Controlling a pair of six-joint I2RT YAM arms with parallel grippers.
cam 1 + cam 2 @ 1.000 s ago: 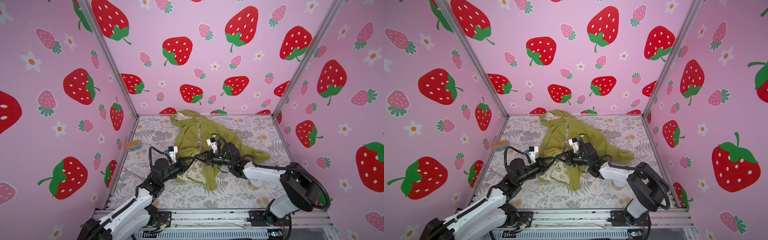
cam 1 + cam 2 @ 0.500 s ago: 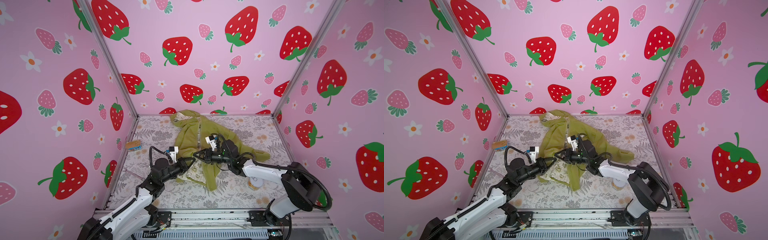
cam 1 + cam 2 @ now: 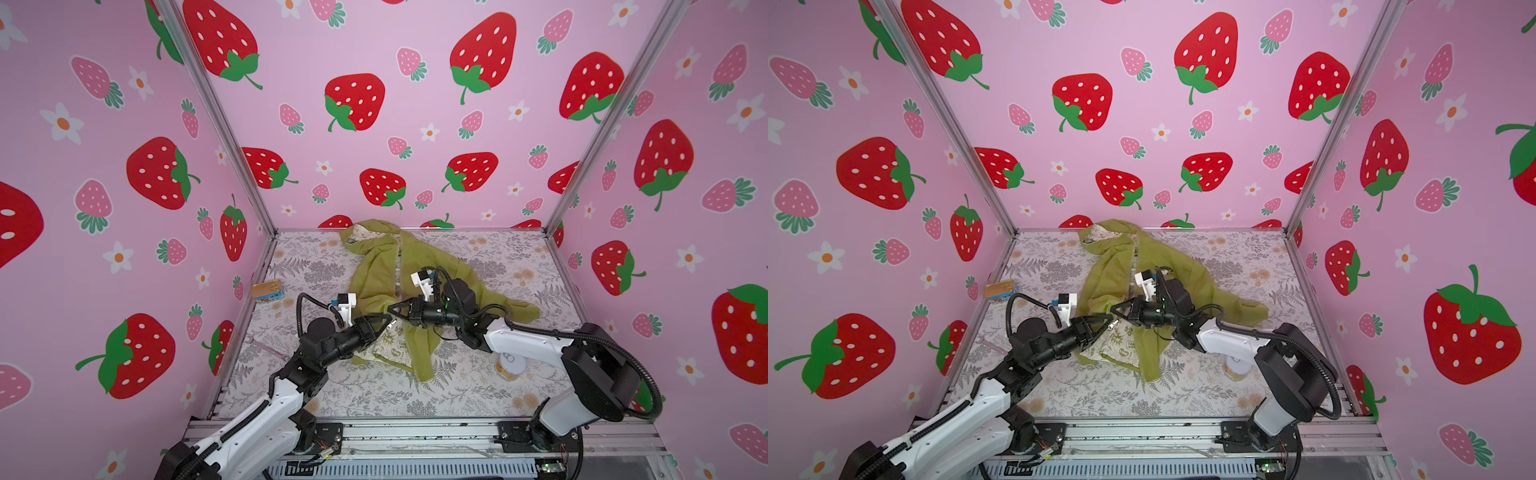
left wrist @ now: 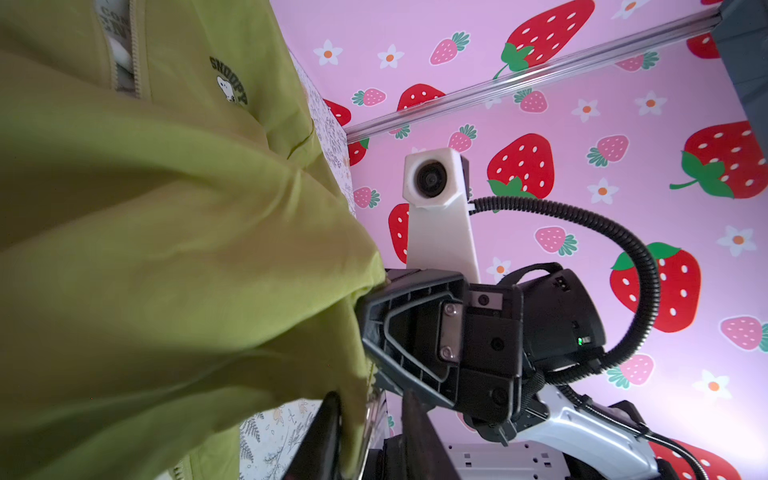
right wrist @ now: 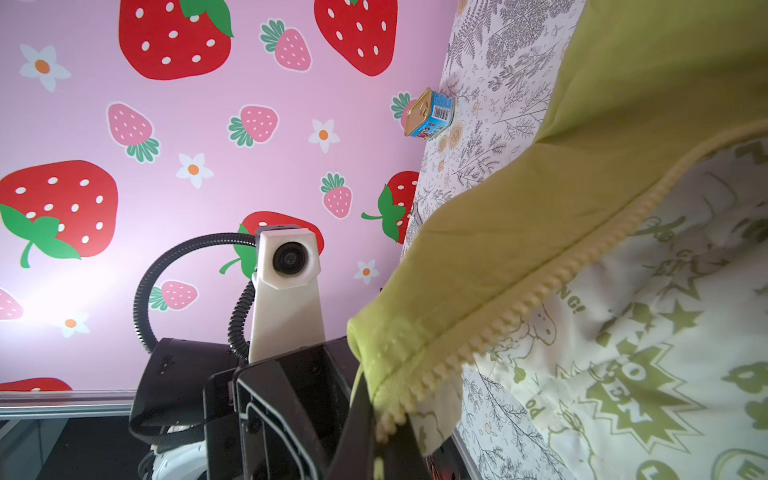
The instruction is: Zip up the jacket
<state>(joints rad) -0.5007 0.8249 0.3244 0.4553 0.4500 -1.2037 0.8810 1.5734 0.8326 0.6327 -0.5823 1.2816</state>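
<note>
The olive-green jacket [image 3: 376, 270] [image 3: 1106, 270] lies unzipped on the floral table, hood at the back and pale printed lining [image 5: 665, 332] showing at the near hem. My two grippers meet tip to tip at that hem. The right gripper [image 3: 392, 309] [image 5: 380, 419] is shut on the jacket's bottom corner, right at the end of the cream zipper teeth [image 5: 552, 282]. The left gripper [image 3: 386, 321] [image 4: 370, 401] is open, its jaws apart, with the other front edge [image 4: 166, 249] and a shiny metal zipper part hanging in the gap.
A small gold-topped tin [image 3: 267, 291] [image 5: 430, 114] stands by the left wall. A round white and yellow container [image 3: 510, 365] sits under the right forearm. Pink strawberry walls close in three sides, and a metal rail runs along the front.
The right gripper is still beside the left gripper and is shut on the hem corner. The left gripper's jaws, shut before, have parted.
</note>
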